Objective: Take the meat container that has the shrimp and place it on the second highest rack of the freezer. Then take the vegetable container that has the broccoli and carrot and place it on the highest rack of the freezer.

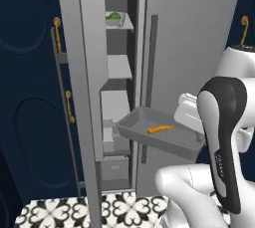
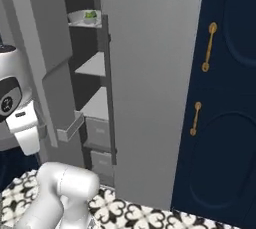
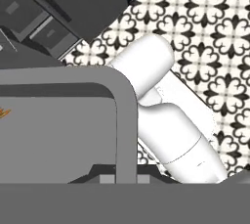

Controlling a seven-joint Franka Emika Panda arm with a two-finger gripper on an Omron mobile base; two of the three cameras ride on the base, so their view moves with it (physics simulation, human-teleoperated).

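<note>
You are carrying the tray (image 1: 162,135) with the shrimp (image 1: 160,129) toward the open freezer (image 1: 194,48), so the first half of the task is in hand. The gripper is clamped together on the tray's near rim; its fingers themselves are hidden behind the arm in the left base view, and in the hand view you are looking along the grey rim (image 3: 124,120) with a sliver of orange at nine o'clock. The tray is hanging in the air just in front of the shelves, well below the second rack (image 1: 119,66), with its far corner pointing at the lower shelves.

The next move is calling for a lift: you are needing to raise the tray to the level of the second rack, keep it flat so the shrimp is not sliding, then push it in through the gap between the door (image 1: 82,72) and the handle (image 1: 151,72). That gap is looking narrow for the tray, so watch the corners.

The dish (image 1: 115,19) with the green floret is already sitting on the top rack (image 1: 124,25); whether a carrot is lying in it is too small to tell.

The freezer's shelves are showing here. Navy cabinets (image 2: 225,98) with gold handles (image 2: 208,47) are flanking the freezer, and a patterned black-and-white floor (image 3: 210,37) is lying below.
</note>
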